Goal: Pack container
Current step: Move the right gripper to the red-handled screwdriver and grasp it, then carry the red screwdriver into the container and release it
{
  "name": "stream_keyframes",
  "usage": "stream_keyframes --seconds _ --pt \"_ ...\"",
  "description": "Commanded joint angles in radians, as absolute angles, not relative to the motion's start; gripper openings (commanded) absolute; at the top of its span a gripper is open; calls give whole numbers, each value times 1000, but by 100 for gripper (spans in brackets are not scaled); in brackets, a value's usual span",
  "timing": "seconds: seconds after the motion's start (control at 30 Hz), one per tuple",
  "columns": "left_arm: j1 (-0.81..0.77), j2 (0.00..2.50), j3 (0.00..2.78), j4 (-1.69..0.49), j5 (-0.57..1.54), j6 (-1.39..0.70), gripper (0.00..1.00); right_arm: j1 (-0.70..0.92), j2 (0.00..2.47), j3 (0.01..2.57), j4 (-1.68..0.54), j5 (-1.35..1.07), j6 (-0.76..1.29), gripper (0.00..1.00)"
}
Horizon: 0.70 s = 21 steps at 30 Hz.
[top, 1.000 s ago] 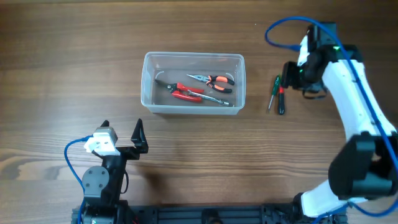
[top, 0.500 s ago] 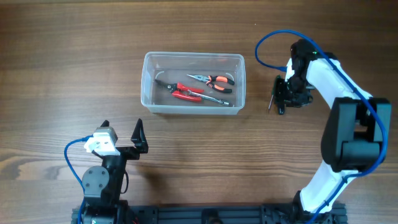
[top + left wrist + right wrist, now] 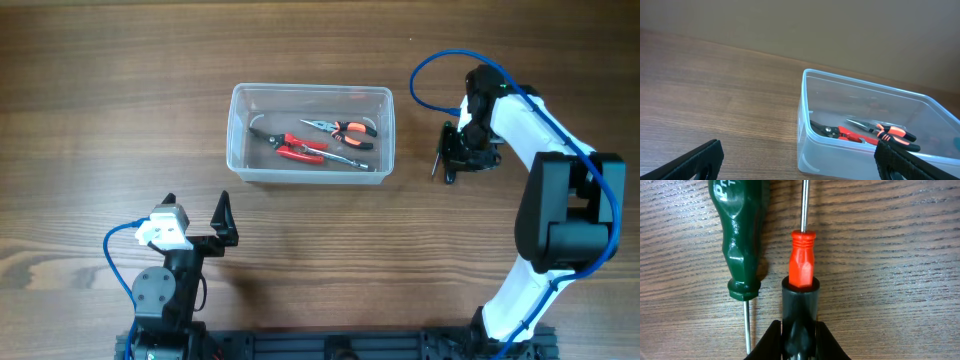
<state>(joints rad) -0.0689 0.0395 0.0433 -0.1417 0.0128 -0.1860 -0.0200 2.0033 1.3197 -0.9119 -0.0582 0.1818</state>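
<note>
- Centrally on the bench sits the clear container, holding red-handled pliers and orange-handled pliers.
- Just right of it lie a green-handled screwdriver and a red-and-black screwdriver.
- The right claw straddles the latter's black handle. It is clamped.
- The left claw, below-left of the container, gapes empty.
- Likely step: grasping. Next it needs a lift over the rim.

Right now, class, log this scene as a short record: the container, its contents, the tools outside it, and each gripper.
container: clear rectangular plastic tub, open-topped
inside: red-handled pliers; orange-and-black needle-nose pliers
outside: green-handled screwdriver and red-and-black screwdriver, side by side on the wooden table, right of the tub
left gripper: open, empty, apart from the tub
right gripper: fingers flank the red-and-black screwdriver's black handle, clamping it
</note>
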Motion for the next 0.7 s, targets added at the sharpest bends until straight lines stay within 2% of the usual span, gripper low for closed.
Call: stream_keyframes --seconds 0.0,0.23,0.4,0.57,0.67 --pt "-63 35 38 -142 10 -198 100 -49 1978 1340 -959 1 183 4" --pt "-63 35 37 -142 10 -198 100 -1 1677 1482 -979 -117 183 4" --pt "-63 35 38 -142 10 -198 100 168 1487 1544 -797 -282 39 4" --pt "-63 35 38 -142 10 -198 100 378 1507 1544 -631 -356 -125 4" --pt "-63 35 37 -142 10 -198 100 467 1595 1544 -599 -356 -328 4"
